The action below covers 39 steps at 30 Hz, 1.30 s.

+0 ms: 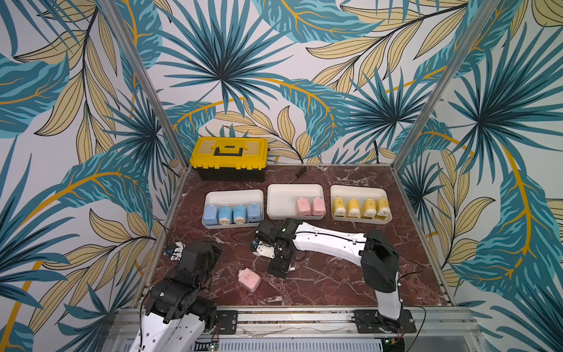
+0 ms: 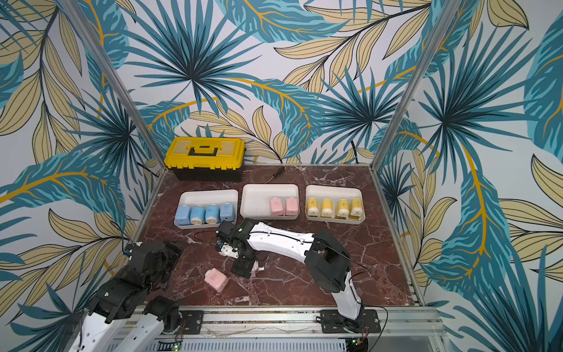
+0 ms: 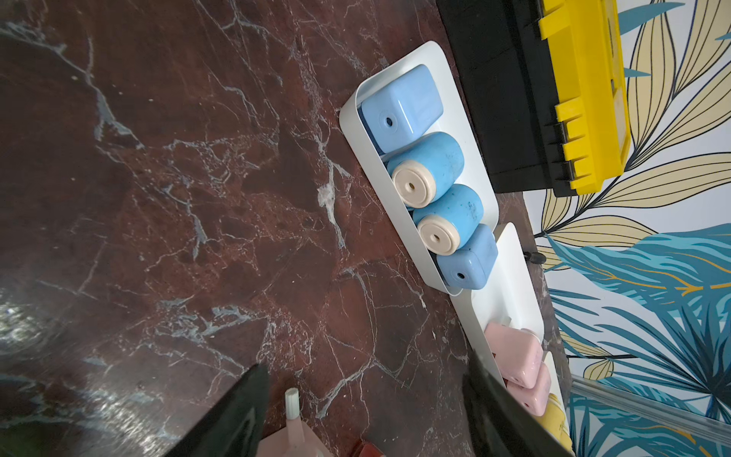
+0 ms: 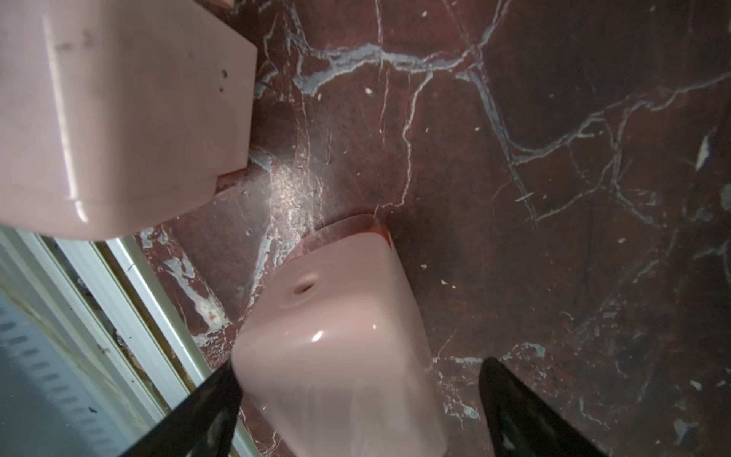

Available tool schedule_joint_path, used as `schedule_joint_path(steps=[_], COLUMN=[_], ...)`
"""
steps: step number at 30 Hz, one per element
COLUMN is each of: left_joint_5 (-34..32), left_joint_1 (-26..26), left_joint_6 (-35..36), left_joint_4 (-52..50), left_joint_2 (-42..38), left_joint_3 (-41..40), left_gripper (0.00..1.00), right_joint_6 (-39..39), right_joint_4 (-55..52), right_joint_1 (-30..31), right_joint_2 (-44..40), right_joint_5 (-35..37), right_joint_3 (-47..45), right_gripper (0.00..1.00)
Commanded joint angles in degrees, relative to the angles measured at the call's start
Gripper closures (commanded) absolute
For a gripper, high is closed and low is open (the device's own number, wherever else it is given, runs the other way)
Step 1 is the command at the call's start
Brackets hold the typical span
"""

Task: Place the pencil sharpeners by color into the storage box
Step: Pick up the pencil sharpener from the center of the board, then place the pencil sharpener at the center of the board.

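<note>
Our left gripper (image 3: 364, 419) sits raised by the near-left corner w/ jaws apart, right arm (image 1: 329, 240) stretched across mid-worktop, right gripper (image 4: 356, 415) pointing down, jaws wide.

pink sharpener (image 4: 340, 348) cut off, right gripper (image 1: 278, 265) hiding it

**Sorted trays at the back, two pink sharpeners loose in front**

On the marble table (image 1: 350, 280) three white trays sit in a row. The left tray (image 1: 210, 195) holds four blue sharpeners (image 1: 233, 212), the middle tray (image 1: 281, 198) two pink sharpeners (image 1: 310, 206) at its right end, the right tray (image 1: 359, 189) four yellow sharpeners (image 1: 361, 207). Behind them stand a yellow toolbox (image 1: 229, 157) and a screwdriver (image 1: 300, 172). A loose pink sharpener (image 1: 249, 279) lies near the front edge. The right gripper (image 1: 280, 268) points down just beside it, over another one.
</note>
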Motion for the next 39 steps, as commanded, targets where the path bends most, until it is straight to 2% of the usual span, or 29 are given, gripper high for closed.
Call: schedule_joint_path(steps=[1,6,12,15,24,39], left_joint_5=[-0.29,-0.42,-0.56,-0.56,0.23,0.85], left_joint_1=[0.59,0.58,0.81,0.86,0.85,0.92], left_joint_6=[-0.07,0.55,1.22,1.51,1.58,1.33], left_joint_4=[-0.05,-0.01,-0.05,-0.03,0.05,0.06], left_joint_2=[-0.14,-0.23,-1.06,-1.22,-1.44,-1.76], left_joint_3=[-1.11,-1.00,-0.87,-0.56,-0.76,-1.61], left_gripper=[0.20,0.20,0.20,0.20,0.20,0.20], right_joint_6=[-0.61,0.54,2.65,3.56,2.13,-1.49], right_joint_4=[-1.15,-1.75,-1.22,-0.63,-0.21,-1.43], right_joint_1=[0.16,0.17,0.16,0.12,-0.87,-8.97], right_joint_2=[0.89,1.97,2.00,1.83,0.25,-1.03], right_joint_5=[-1.55,-1.87,-1.60,-1.56,1.38,8.97], right_joint_3=[1.02,0.77,-0.89,-1.71,-2.68,-1.89], right_gripper=[0.08,0.16,0.37,0.42,0.45,0.46])
